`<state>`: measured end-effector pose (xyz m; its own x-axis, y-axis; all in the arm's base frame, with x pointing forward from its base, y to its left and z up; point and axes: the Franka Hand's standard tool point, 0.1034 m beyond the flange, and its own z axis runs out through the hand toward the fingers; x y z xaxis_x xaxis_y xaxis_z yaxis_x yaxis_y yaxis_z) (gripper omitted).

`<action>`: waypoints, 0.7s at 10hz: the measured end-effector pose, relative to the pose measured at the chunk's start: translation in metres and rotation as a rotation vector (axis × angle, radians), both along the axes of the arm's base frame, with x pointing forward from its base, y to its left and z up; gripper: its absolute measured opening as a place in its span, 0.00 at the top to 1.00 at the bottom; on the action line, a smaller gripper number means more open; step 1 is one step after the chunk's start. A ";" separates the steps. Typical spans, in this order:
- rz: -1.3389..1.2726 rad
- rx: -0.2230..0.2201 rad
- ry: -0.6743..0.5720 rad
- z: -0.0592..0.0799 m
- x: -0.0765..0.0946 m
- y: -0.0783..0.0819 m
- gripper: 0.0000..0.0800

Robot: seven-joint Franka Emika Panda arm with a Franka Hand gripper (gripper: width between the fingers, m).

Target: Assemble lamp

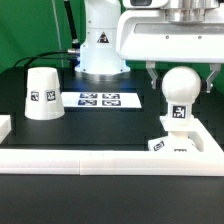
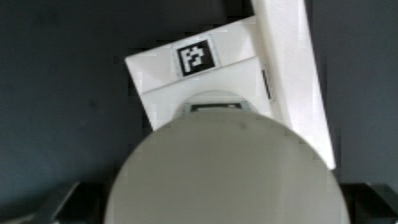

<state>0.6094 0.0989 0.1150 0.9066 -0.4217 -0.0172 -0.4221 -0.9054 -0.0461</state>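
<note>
The white round-headed bulb [image 1: 181, 88] stands upright on the blocky lamp base [image 1: 172, 146] at the exterior view's right, close to the front rail. My gripper [image 1: 181, 78] hangs right over it, closed, one finger on each side of the bulb's head, touching it. In the wrist view the bulb's head [image 2: 222, 170] fills the space between the dark fingers, and the tagged base [image 2: 192, 58] shows beyond it. The cone-shaped shade [image 1: 42, 93] stands alone at the exterior view's left, wide end down.
The marker board [image 1: 100, 99] lies flat on the black table between the shade and the bulb. A long white rail [image 1: 100, 165] runs along the front edge and touches the base. The arm's white pedestal [image 1: 100, 50] stands behind.
</note>
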 end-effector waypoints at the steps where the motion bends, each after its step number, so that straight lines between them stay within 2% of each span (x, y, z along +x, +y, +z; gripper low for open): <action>1: -0.088 0.003 0.005 0.000 0.000 0.000 0.27; 7: -0.598 0.041 0.062 0.000 -0.003 0.007 0.27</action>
<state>0.6067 0.1063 0.1153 0.5094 -0.8559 -0.0890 -0.8604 -0.5084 -0.0349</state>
